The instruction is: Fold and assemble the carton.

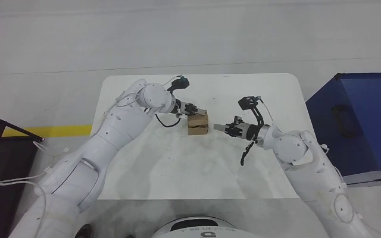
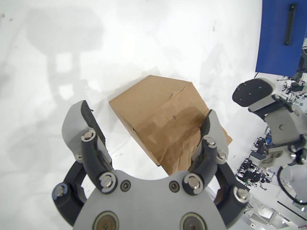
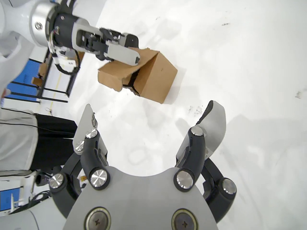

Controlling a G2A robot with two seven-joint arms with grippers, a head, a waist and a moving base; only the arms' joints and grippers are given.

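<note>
A small brown carton lies on its side near the middle of the white table, creased, with one end open and a flap sticking out. My left gripper is at its open end, open; in the left wrist view one finger rests against the carton and the other is over bare table. My right gripper stands open a short way from the carton's closed side, apart from it, and in its own view holds nothing, with the carton ahead.
A blue bin stands off the table's right side. White tabletop spreads around the carton on all sides. A yellow floor line runs to the left of the table.
</note>
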